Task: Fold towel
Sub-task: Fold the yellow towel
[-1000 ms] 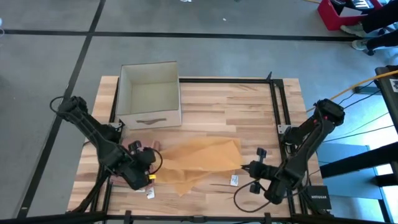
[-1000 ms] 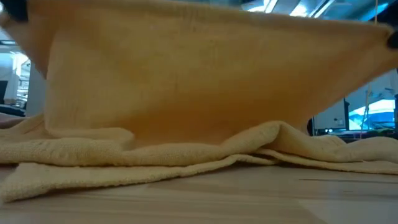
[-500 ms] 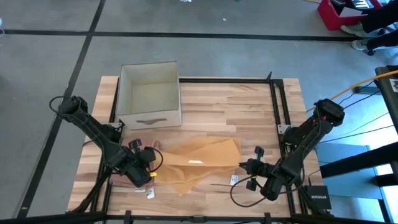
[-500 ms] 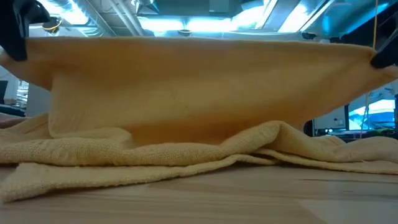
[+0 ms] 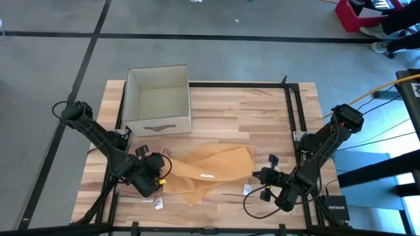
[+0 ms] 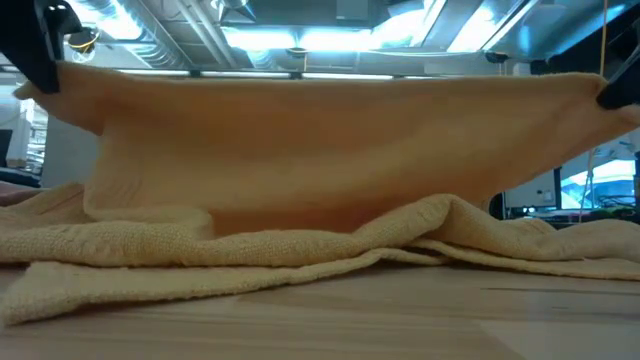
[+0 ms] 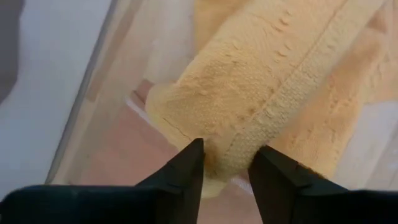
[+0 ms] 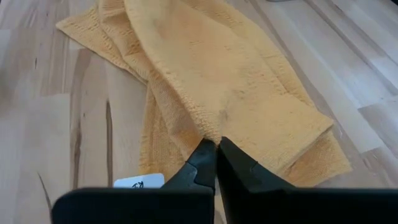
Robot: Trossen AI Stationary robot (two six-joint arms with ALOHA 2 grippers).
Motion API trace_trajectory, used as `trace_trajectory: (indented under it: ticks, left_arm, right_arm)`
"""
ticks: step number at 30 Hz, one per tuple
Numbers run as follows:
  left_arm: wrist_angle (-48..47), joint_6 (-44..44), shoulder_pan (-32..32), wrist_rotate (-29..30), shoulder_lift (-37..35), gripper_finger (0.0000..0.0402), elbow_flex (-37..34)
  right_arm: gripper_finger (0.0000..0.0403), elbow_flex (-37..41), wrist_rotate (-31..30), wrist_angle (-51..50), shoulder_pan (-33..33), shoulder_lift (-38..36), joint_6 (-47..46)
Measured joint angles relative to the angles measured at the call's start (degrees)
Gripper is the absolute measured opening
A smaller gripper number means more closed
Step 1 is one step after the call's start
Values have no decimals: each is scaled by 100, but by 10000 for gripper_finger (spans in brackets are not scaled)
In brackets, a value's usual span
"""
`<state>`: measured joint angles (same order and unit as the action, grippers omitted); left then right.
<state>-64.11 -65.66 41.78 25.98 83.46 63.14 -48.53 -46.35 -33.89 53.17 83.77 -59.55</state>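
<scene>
Two end effectors hold the towel [image 5: 213, 168] edge raised: right end effector [image 8: 216, 152] pinched tight, left end effector [image 7: 227, 160] parted around the hem. Judging from this, both should release evenly over the worktop [image 5: 249, 111].

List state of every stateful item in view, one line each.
towel: partly folded, top layer lifted off the table and stretched between both tools
left tool: fingers parted, towel edge between them
right tool: shut on a towel corner
box: open top, upright, nothing visible inside
</scene>
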Motion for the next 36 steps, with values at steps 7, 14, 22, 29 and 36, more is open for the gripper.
trace_trajectory:
  ticks: [7,14,22,29,36]
  left_arm:
    - [2,171,0,595,2,113,0]
    - [-365,336,20,766,4,92,2]
    - [-822,345,8,1004,4,84,0]
    - [-822,539,-35,1067,7,45,0]
    - [-735,649,17,1060,13,3,321]
  right_arm:
    - [9,0,-54,68,0,0,2]
    - [9,0,-61,103,0,0,113]
    - [10,0,-58,133,4,0,140]
    - [9,0,-86,133,4,0,148]
    - [4,-575,-341,-562,11,-79,418]
